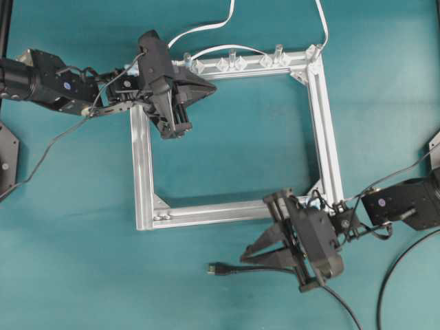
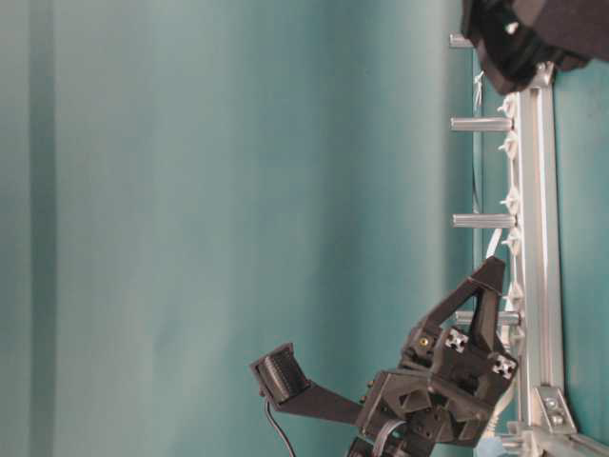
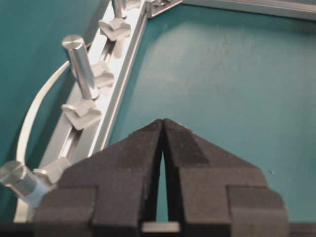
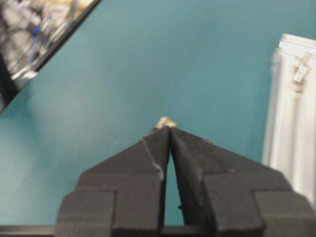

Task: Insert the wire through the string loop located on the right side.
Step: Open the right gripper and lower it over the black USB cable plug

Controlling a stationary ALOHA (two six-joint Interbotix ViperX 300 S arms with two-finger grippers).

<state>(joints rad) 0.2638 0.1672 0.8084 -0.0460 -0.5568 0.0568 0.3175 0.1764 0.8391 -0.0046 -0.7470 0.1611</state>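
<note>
The right tool (image 1: 249, 256) is nearly closed on nothing above the wire (image 1: 271, 269), whose plug (image 1: 214, 269) pokes out over open bench (image 1: 69, 275) just below the frame's (image 1: 141, 165) lower bar. The left tool (image 1: 210, 87) is clenched on nothing at the frame's top-left corner. The string loop cannot be made out.

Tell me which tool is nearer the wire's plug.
Right. The right tool sits just beside the plug below the frame's bottom bar; the left tool is far off, up by the frame's top-left corner.
</note>
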